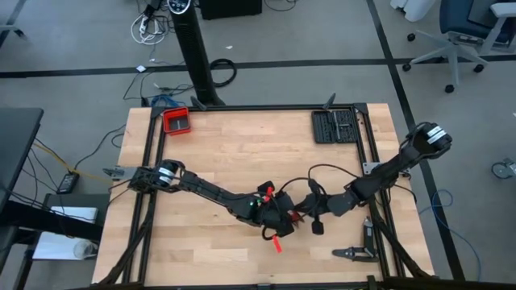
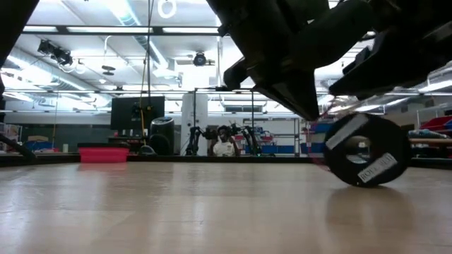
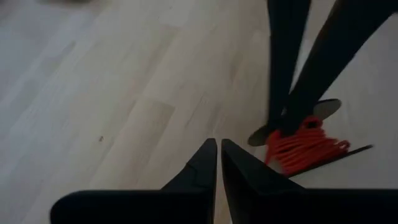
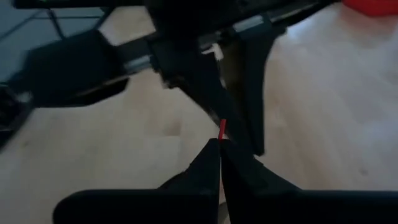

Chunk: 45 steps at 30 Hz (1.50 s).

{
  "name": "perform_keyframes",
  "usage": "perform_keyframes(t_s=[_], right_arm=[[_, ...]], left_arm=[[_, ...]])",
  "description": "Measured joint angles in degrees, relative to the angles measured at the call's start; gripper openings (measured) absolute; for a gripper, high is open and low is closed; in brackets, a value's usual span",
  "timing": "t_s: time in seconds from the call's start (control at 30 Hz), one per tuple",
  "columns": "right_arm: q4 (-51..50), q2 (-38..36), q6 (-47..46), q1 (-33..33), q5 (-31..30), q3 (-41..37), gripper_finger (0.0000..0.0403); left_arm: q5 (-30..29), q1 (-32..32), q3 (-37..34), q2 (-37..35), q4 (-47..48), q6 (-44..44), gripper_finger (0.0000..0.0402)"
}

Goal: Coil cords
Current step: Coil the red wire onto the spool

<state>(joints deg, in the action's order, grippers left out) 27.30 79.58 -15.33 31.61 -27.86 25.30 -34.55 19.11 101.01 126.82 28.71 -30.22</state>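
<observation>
My right gripper [image 4: 219, 144] pinched together on tip of red cord [image 4: 222, 129]; my left gripper [image 3: 219, 148] closed, empty, beside coiled bundle at table's near-centre. Cord thin, light, floppy, springy. Best hold: free end, pinch firmly.

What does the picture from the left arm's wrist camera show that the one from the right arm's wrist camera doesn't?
Only the left wrist view shows the red cord as a coiled bundle, with dark fingers of the other arm reaching down onto it, and the left gripper with its jaws nearly together, holding nothing. Only the right wrist view shows the right gripper shut on a short red end of cord. Both show the wooden table.
</observation>
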Motion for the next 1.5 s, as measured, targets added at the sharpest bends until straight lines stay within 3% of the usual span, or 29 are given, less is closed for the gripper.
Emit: perform_keyframes(t_s=[0.33,0.57,1.1,1.4,1.5], right_arm=[[-9.2,-7.1,-6.2,1.8,2.3,0.0,0.0002],[-16.1,-7.6,-11.1,5.0,2.0,0.0,0.0002],[-15.2,-7.7,-10.7,13.2,-4.3,0.0,0.0004],[-14.2,-7.7,-9.1,14.7,-3.2,0.0,0.0002],[-14.1,-7.7,-9.1,15.6,-2.6,0.0,0.0004]], left_arm=[[2.3,0.1,0.0,0.0,-4.0,4.5,0.0028],[4.2,0.1,0.0,0.0,-4.2,4.8,0.0028],[6.7,0.1,0.0,0.0,-5.3,6.0,0.0028],[17.0,0.0,0.0,0.0,-9.6,9.1,0.0028],[18.0,0.1,0.0,0.0,-9.6,10.9,0.0028]])
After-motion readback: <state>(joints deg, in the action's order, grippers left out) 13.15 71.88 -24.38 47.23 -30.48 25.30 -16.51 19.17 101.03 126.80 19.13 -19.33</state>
